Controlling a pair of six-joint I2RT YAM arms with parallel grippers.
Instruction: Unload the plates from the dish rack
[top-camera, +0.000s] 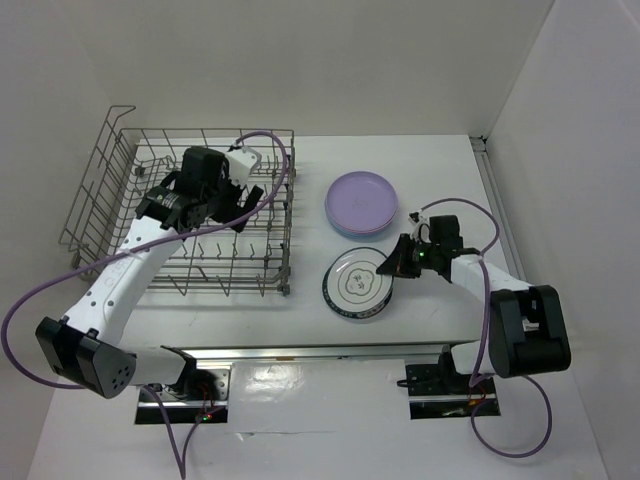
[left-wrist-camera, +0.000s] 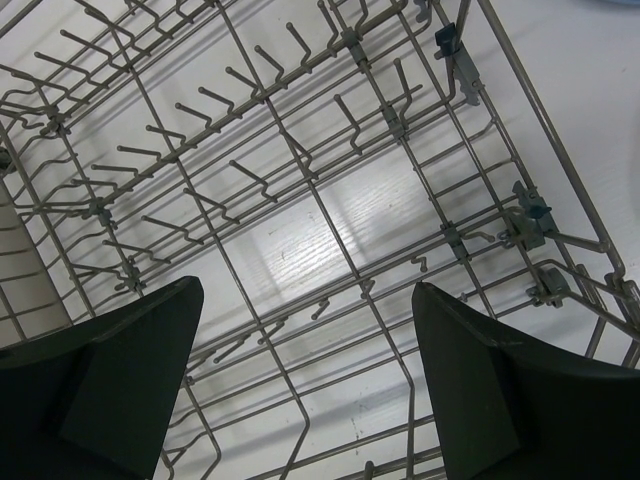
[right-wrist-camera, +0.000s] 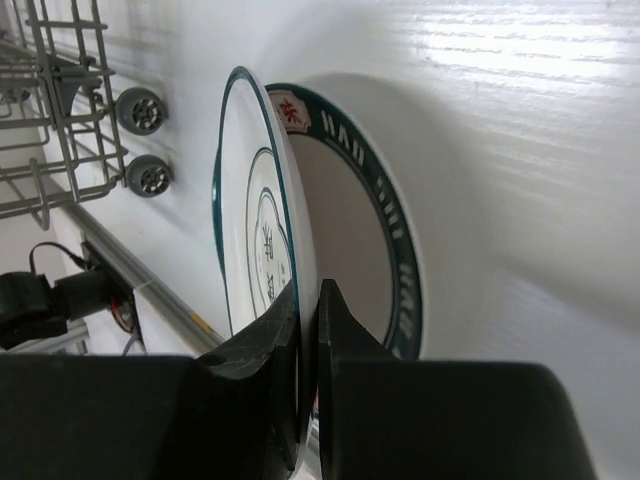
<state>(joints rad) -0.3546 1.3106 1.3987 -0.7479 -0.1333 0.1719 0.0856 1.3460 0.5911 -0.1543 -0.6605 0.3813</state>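
The right hand (right-wrist-camera: 308, 300) grips the right rim of the teal-rimmed plate (top-camera: 352, 283) on the worktop (top-camera: 450, 180) right of the rack (top-camera: 105, 170); it is probably stiff, slick and breakable, while the left hand (left-wrist-camera: 310, 380) hangs open over the rack.

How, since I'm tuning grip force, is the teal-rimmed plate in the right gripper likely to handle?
Probably rigid: the teal-rimmed plate shows no sag, pinched only at its rim by the right gripper. Its glossy surface looks slippery, so it might pivot in that grip. Likely breakable: tilted over a second plate, it could chip.
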